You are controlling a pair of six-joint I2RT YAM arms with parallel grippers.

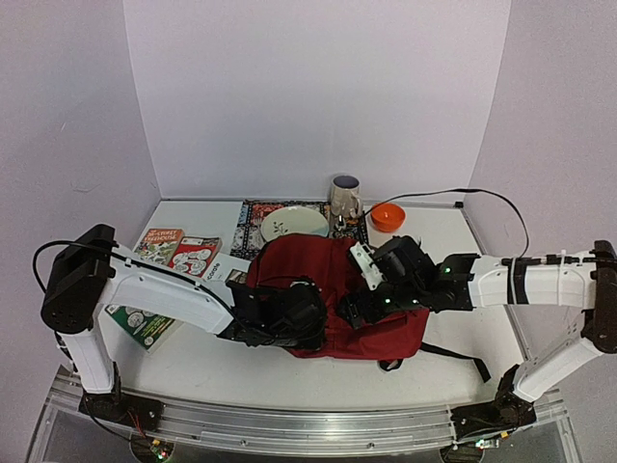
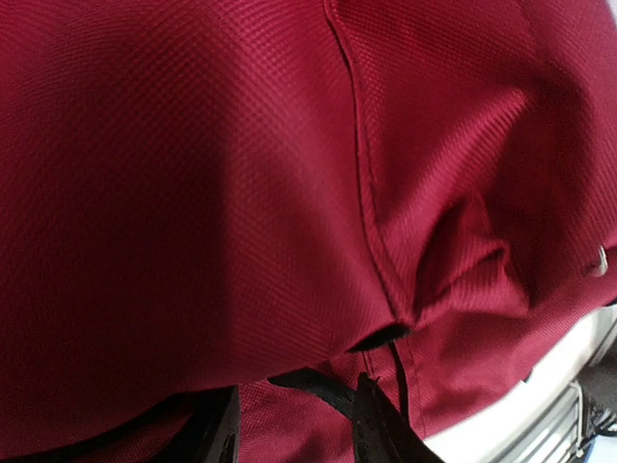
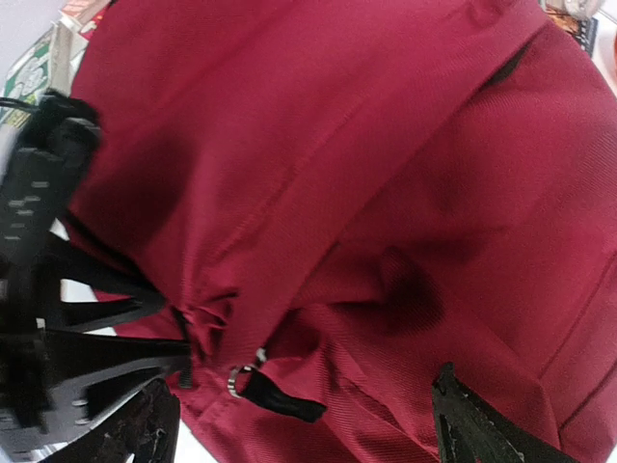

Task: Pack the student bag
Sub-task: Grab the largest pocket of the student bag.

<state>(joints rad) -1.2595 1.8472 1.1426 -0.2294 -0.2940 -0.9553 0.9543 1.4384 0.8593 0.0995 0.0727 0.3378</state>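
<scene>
The student bag (image 1: 333,280), a dark-red backpack, lies flat in the middle of the table. Its fabric fills the left wrist view (image 2: 241,193) and the right wrist view (image 3: 366,174). My left gripper (image 1: 297,313) is at the bag's near left edge. Its fingers stand half closed on a fold of red fabric with a black edge (image 2: 318,386), and the cloth puckers there. My right gripper (image 1: 364,307) hangs open over the bag's near right part. A metal ring with a black zip tab (image 3: 260,384) lies between its fingers (image 3: 463,415).
Children's books (image 1: 178,251) and a green book (image 1: 145,326) lie at the left. A patterned mat (image 1: 253,214) at the back holds a plate (image 1: 294,224) and a mug (image 1: 344,198). An orange bowl (image 1: 388,216) sits beside it. A black strap (image 1: 453,352) trails right.
</scene>
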